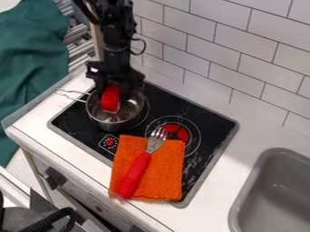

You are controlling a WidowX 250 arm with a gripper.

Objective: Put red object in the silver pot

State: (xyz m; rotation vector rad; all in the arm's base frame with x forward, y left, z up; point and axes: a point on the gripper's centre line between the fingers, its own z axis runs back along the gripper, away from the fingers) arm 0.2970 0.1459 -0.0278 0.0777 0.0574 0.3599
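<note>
The black gripper [116, 85] hangs down over the silver pot [111, 124] at the upper left of the stove. It is shut on the red object [110, 98], whose lower end is within the outline of the pot's opening. Whether that end touches the pot's inside, I cannot tell. The pot stands on the rear left part of the black stove top, its wire handle pointing left.
An orange cloth [162, 173] lies over the stove's front edge, with a red-handled fork [135, 173] on it. Beside them is a red burner mark [176, 132]. A grey sink [277, 192] is at the lower right, and a tiled wall [227, 59] rises behind.
</note>
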